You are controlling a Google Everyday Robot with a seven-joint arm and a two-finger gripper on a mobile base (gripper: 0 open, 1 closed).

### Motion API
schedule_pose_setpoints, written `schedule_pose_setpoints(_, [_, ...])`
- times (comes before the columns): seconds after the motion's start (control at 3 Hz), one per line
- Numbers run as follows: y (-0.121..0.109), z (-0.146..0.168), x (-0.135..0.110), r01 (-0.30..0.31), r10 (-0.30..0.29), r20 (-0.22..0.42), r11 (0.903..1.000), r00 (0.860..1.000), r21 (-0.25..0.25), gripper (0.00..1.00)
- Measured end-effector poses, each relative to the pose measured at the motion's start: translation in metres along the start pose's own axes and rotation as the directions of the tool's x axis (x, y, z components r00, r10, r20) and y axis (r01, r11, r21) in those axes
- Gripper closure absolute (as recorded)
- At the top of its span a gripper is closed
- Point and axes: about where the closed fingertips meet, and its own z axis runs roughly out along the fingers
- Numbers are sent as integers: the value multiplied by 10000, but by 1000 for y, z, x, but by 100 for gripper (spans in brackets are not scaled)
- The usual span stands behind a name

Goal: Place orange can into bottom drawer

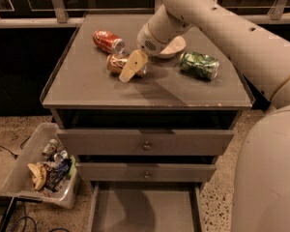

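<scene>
The orange can point(115, 63) lies on its side on the cabinet top point(87, 88), left of centre. My gripper point(131, 66) is down at the can's right end, partly covering it and touching or nearly touching it. The bottom drawer point(145, 211) is pulled out at the foot of the cabinet, and its flat grey floor shows nothing in it. The arm reaches in from the upper right.
A red can point(108, 41) lies behind the orange one. A green can point(199, 65) lies to the right. A white bowl point(173, 47) sits behind the wrist. Two upper drawers point(146, 143) with knobs are closed. A plastic bin point(41, 166) of trash stands on the floor at left.
</scene>
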Motion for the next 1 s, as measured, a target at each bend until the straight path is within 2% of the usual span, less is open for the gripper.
schedule_pose_setpoints(0.33, [3, 5, 2, -202, 202, -44, 9997, 9998, -106, 0])
schedule_pose_setpoints(0.67, [3, 5, 2, -202, 202, -45, 9997, 9998, -106, 19])
schedule_pose_setpoints(1.0, [3, 5, 2, -202, 202, -45, 9997, 9998, -107, 42])
